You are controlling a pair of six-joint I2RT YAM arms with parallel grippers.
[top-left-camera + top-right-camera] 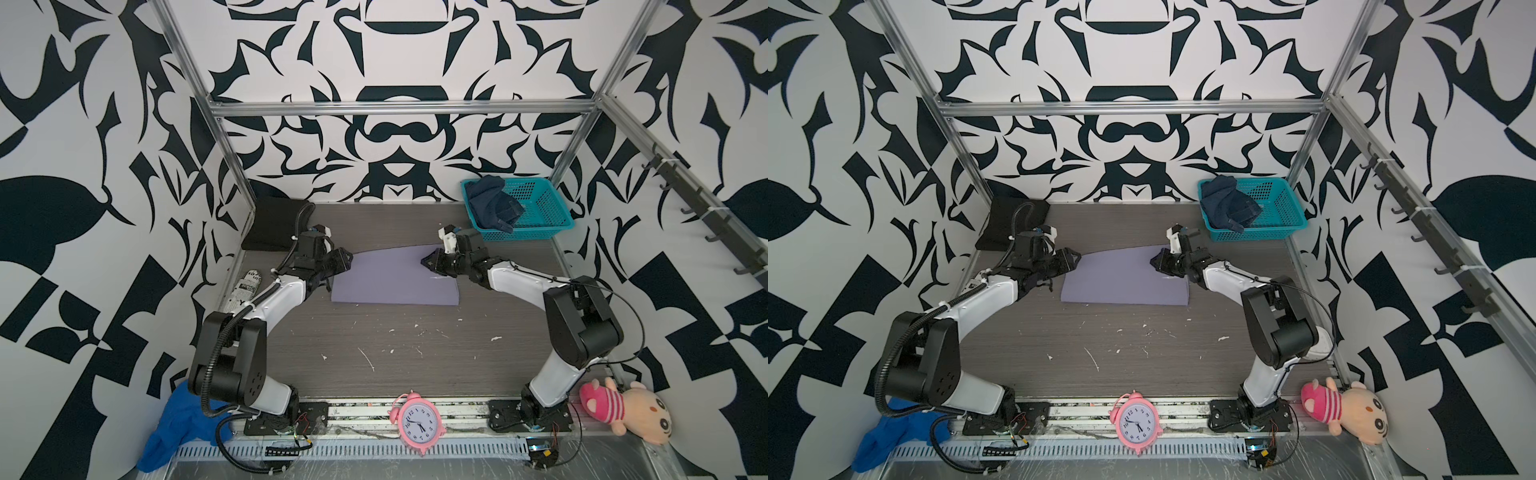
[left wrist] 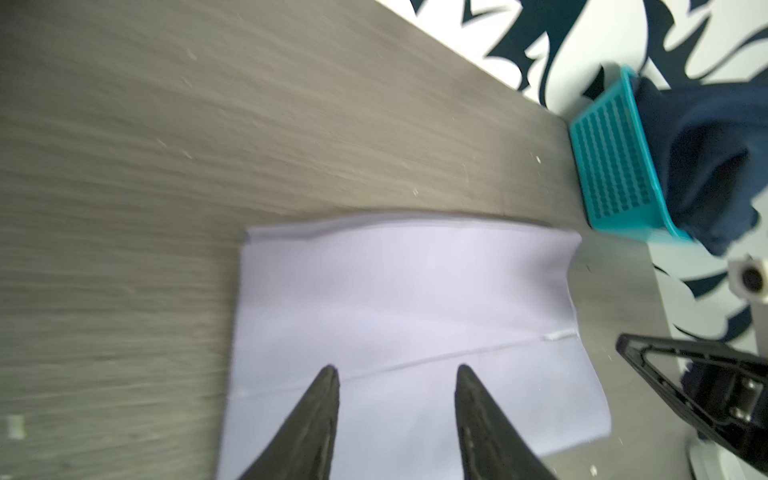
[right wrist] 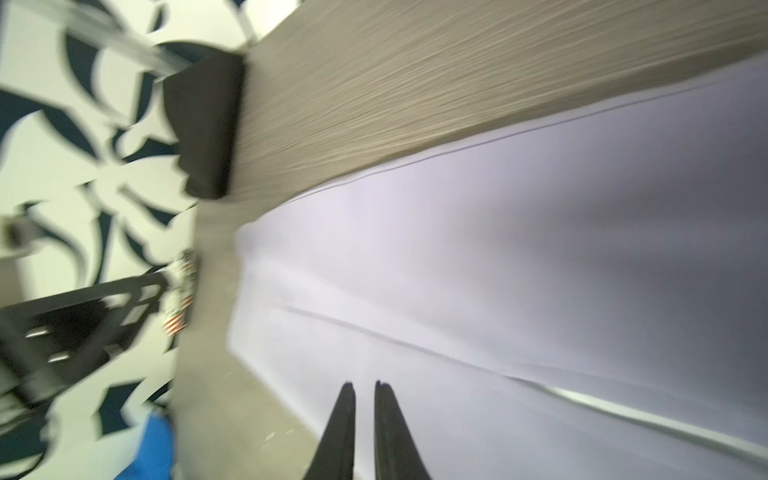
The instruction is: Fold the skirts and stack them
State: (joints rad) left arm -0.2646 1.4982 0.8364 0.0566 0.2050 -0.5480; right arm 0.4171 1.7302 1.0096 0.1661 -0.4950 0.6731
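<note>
The lavender-grey skirt [image 1: 386,282] lay flat on the table [image 1: 395,345] between the two grippers, apparently folded once already, with a seam line running across its upper layer. The left gripper [image 2: 397,370] hovered over the cloth edge nearest it. Its jaws were moderately wide and nothing was between them. The right gripper [image 3: 365,384] hung over the opposite end. Its jaws were narrow, only a thin slit apart, and no cloth showed in them.

The step in hand looked like the next fold of this skirt. To do it well, each gripper would need to drop to the edge directly beneath it and pinch every layer, not just the top one. Then both should lift low and travel together so the edges meet squarely. The right jaws would have to widen first.

The black skirt [image 1: 270,224] sat folded just behind the left gripper's wrist, a likely base for the stack. The denim skirt [image 1: 490,203] was bunched in the teal basket [image 1: 540,237] just beyond the right gripper.
</note>
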